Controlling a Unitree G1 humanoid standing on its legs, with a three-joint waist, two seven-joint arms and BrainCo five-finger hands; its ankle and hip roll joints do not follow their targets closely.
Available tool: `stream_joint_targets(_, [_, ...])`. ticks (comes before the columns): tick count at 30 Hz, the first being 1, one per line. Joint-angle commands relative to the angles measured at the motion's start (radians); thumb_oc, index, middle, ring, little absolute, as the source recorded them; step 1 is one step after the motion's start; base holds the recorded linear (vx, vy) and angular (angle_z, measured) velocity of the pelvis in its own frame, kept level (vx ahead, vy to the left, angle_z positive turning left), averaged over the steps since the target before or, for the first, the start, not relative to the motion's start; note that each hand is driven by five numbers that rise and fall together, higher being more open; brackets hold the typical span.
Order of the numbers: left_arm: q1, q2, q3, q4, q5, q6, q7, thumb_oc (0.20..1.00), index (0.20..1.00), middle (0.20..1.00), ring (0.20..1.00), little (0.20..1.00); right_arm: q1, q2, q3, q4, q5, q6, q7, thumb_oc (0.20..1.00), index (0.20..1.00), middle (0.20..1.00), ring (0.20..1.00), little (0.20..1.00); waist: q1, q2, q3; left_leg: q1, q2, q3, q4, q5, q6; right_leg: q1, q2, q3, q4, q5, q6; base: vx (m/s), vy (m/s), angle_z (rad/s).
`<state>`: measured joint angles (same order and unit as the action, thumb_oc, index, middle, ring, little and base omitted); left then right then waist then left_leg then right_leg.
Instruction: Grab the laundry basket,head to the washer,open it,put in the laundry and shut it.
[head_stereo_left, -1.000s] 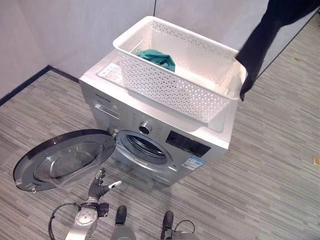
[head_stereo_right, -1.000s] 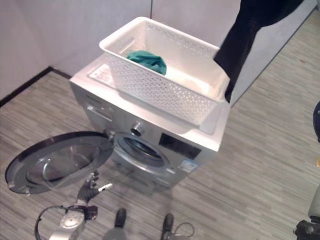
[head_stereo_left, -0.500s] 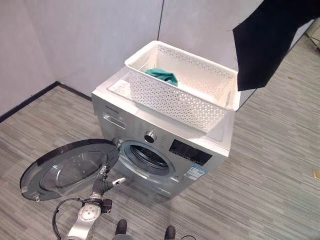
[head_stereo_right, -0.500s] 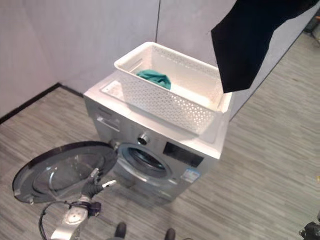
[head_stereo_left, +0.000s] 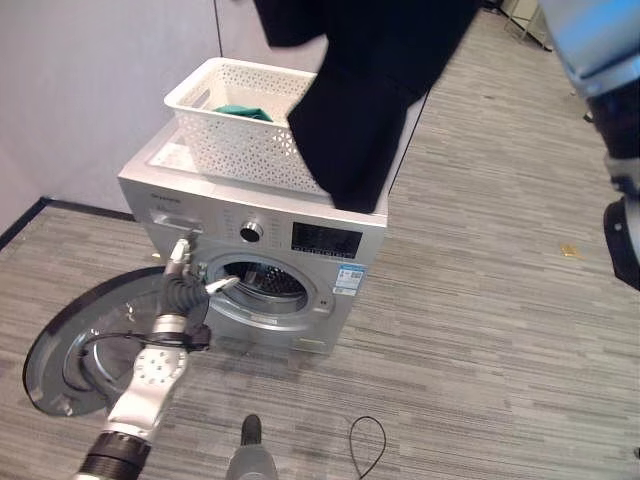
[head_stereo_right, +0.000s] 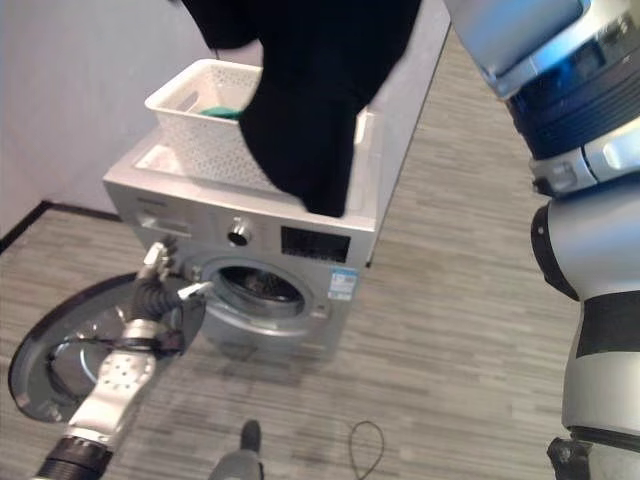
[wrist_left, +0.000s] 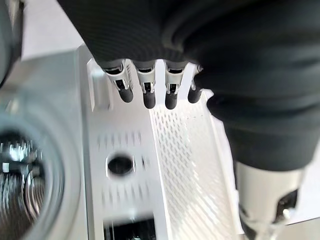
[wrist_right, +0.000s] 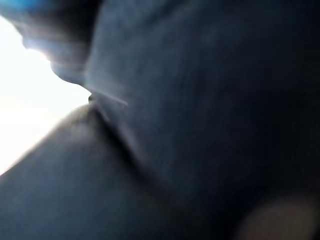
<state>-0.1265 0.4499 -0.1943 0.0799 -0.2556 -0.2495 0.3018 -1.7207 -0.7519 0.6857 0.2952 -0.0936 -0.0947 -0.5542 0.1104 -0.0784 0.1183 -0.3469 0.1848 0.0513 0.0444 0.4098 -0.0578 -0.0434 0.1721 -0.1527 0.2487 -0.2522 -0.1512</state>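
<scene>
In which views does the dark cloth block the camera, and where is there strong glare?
Right wrist view: the dark cloth covers nearly everything, with white glare beside it. Left eye view: the cloth hangs in front of the laundry basket and hides its right part. Left wrist view: the washer front is brightly lit.

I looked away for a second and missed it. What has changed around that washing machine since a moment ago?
The dark garment has swung across, now hanging before the white perforated laundry basket. The left hand has risen toward the silver washing machine's opening. The round door stays open, the green cloth stays in the basket. The camera also shifted.
</scene>
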Motion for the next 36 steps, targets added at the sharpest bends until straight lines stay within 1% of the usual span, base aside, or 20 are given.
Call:
stream_joint_targets(1, [-0.092, 0.051, 0.008, -0.013, 0.027, -0.045, 0.012, 1.0, 1.0, 1.0, 1.0, 1.0, -0.015, -0.016, -0.117, -0.05, -0.019, -0.011, 0.014, 0.2, 0.2, 0.2, 0.2, 0.2, -0.042, -0.059, 0.031, 0.061, -0.058, 0.185, 0.13, -0.337, -0.011, 0.172, -0.195, -0.068, -0.192, 0.032, 0.168, -0.45, -0.05, 1.1])
stream_joint_targets(2, [-0.099, 0.048, 0.011, -0.024, 0.021, -0.044, 0.012, 1.0, 1.0, 1.0, 1.0, 1.0, 0.008, 0.003, -0.122, -0.07, -0.01, -0.014, 0.027, 0.2, 0.2, 0.2, 0.2, 0.2, -0.046, -0.06, 0.04, 0.067, -0.026, 0.183, 0.173, -0.354, -0.016, 0.161, -0.206, -0.075, -0.189, 0.039, 0.164, -0.41, -0.006, 1.26])
stream_joint_targets(3, [-0.087, 0.049, 0.024, -0.04, 0.012, -0.043, 0.013, 1.0, 1.0, 1.0, 1.0, 1.0, 0.025, 0.039, -0.122, -0.084, -0.001, -0.019, 0.036, 0.2, 0.2, 0.2, 0.2, 0.2, -0.045, -0.062, 0.042, 0.076, -0.005, 0.136, 0.22, -0.384, -0.018, 0.155, -0.213, -0.067, -0.187, 0.046, 0.162, -0.16, 0.061, 0.86])
stream_joint_targets(4, [-0.071, 0.05, 0.03, -0.062, -0.001, -0.045, 0.009, 1.0, 1.0, 1.0, 1.0, 1.0, 0.041, 0.068, -0.118, -0.087, 0.009, -0.03, 0.042, 0.2, 0.2, 0.2, 0.2, 0.2, -0.042, -0.06, 0.035, 0.104, -0.009, 0.073, 0.207, -0.406, -0.015, 0.145, -0.223, -0.058, -0.185, 0.056, 0.165, -0.02, 0.128, 0.19])
stream_joint_targets(5, [-0.073, 0.064, 0.053, -0.068, 0.004, -0.041, 0.017, 1.0, 1.0, 1.0, 1.0, 1.0, 0.094, 0.092, -0.141, -0.083, 0.031, -0.036, 0.073, 0.2, 0.2, 0.2, 0.2, 0.2, -0.069, -0.033, 0.009, 0.183, 0.006, -0.033, 0.101, -0.388, -0.026, 0.144, -0.221, -0.039, -0.205, 0.06, 0.174, 0.05, 0.14, -0.64])
stream_joint_targets(6, [-0.085, 0.061, 0.058, -0.063, 0.015, -0.041, 0.023, 1.0, 1.0, 1.0, 1.0, 1.0, 0.115, 0.092, -0.152, -0.09, 0.037, -0.043, 0.082, 0.2, 0.2, 0.2, 0.2, 0.2, -0.084, -0.026, -0.001, 0.201, 0.013, -0.008, 0.067, -0.381, -0.029, 0.147, -0.219, -0.049, -0.206, 0.06, 0.176, 0.07, 0.099, -0.59])
stream_joint_targets(7, [-0.085, 0.061, 0.057, -0.062, 0.016, -0.041, 0.024, 1.0, 1.0, 1.0, 1.0, 1.0, 0.118, 0.092, -0.154, -0.093, 0.037, -0.043, 0.083, 0.2, 0.2, 0.2, 0.2, 0.2, -0.084, -0.027, -0.002, 0.206, 0.013, -0.007, 0.057, -0.377, -0.03, 0.148, -0.219, -0.049, -0.206, 0.06, 0.176, 0.05, 0.045, -0.09])
stream_joint_targets(8, [-0.094, 0.059, 0.061, -0.053, 0.024, -0.037, 0.034, 1.0, 1.0, 1.0, 1.0, 1.0, 0.147, 0.094, -0.159, -0.108, 0.042, -0.045, 0.095, 0.2, 0.2, 0.2, 0.2, 0.2, -0.09, -0.02, -0.013, 0.222, 0.014, 0.006, 0.031, -0.369, -0.034, 0.154, -0.218, -0.052, -0.209, 0.057, 0.175, 0.07, 0.045, 0.31])
stream_joint_targets(11, [-0.123, 0.04, 0.073, -0.038, 0.079, -0.023, 0.083, 1.0, 1.0, 1.0, 1.0, 1.0, 0.233, 0.093, -0.184, -0.157, 0.051, -0.051, 0.117, 0.2, 0.2, 0.2, 0.2, 0.2, -0.089, -0.013, -0.031, 0.26, -0.006, -0.005, -0.017, -0.362, -0.041, 0.172, -0.22, -0.053, -0.215, 0.057, 0.175, 0.07, 0.063, 0.15])
stream_joint_targets(12, [-0.138, 0.037, 0.069, -0.029, 0.106, -0.019, 0.091, 1.0, 1.0, 1.0, 1.0, 1.0, 0.25, 0.084, -0.189, -0.168, 0.054, -0.054, 0.127, 0.2, 0.2, 0.2, 0.2, 0.2, -0.092, -0.014, -0.032, 0.264, -0.009, 0.003, -0.023, -0.36, -0.044, 0.176, -0.222, -0.057, -0.219, 0.058, 0.177, 0.07, 0.082, -0.49])
stream_joint_targets(13, [-0.148, 0.034, 0.075, -0.028, 0.168, -0.007, 0.117, 1.0, 1.0, 1.0, 1.0, 1.0, 0.29, 0.081, -0.194, -0.199, 0.062, -0.06, 0.141, 0.2, 0.2, 0.2, 0.2, 0.2, -0.09, -0.013, -0.035, 0.282, -0.021, 0.004, -0.048, -0.361, -0.042, 0.18, -0.229, -0.053, -0.222, 0.064, 0.185, 0.06, 0.081, -0.31])
stream_joint_targets(17, [-0.137, 0.039, 0.075, -0.038, 0.183, 0.0, 0.102, 1.0, 1.0, 1.0, 1.0, 1.0, 0.318, 0.079, -0.2, -0.209, 0.073, -0.057, 0.158, 0.2, 0.2, 0.2, 0.2, 0.2, -0.086, -0.01, -0.04, 0.296, -0.032, 0.016, -0.069, -0.361, -0.038, 0.184, -0.238, -0.051, -0.235, 0.073, 0.197, 0.05, 0.061, -0.3])
stream_joint_targets(21, [-0.147, 0.044, 0.074, -0.072, 0.149, 0.003, 0.084, 1.0, 1.0, 1.0, 1.0, 1.0, 0.347, 0.086, -0.205, -0.212, 0.083, -0.047, 0.166, 0.2, 0.2, 0.2, 0.2, 0.2, -0.082, -0.009, -0.042, 0.297, -0.051, 0.013, -0.083, -0.368, -0.027, 0.186, -0.251, -0.055, -0.246, 0.082, 0.209, 0.05, 0.055, 0.27])
stream_joint_targets(27, [-0.168, 0.054, 0.074, -0.103, 0.119, 0.001, 0.067, 1.0, 1.0, 1.0, 1.0, 1.0, 0.353, 0.091, -0.195, -0.216, 0.082, -0.037, 0.182, 0.2, 0.2, 0.2, 0.2, 0.2, -0.08, -0.007, -0.046, 0.297, -0.061, 0.012, -0.09, -0.373, -0.02, 0.184, -0.259, -0.056, -0.255, 0.087, 0.215, 0.04, 0.032, 0.03])
stream_joint_targets(29, [-0.171, 0.065, 0.075, -0.133, 0.073, -0.003, 0.039, 1.0, 1.0, 1.0, 1.0, 1.0, 0.362, 0.094, -0.198, -0.209, 0.092, -0.032, 0.189, 0.2, 0.2, 0.2, 0.2, 0.2, -0.076, -0.002, -0.046, 0.294, -0.069, 0.011, -0.089, -0.376, -0.016, 0.187, -0.263, -0.058, -0.261, 0.09, 0.218, 0.05, 0.031, 0.08])
stream_joint_targets(36, [-0.212, 0.073, 0.067, -0.17, -0.139, -0.002, -0.006, 1.0, 1.0, 1.0, 1.0, 1.0, 0.411, 0.099, -0.198, -0.214, 0.118, -0.011, 0.217, 0.2, 0.2, 0.2, 0.2, 0.2, -0.077, 0.018, -0.048, 0.294, -0.086, 0.011, -0.102, -0.374, -0.009, 0.185, -0.271, -0.065, -0.261, 0.092, 0.224, 0.03, 0.017, 0.05])
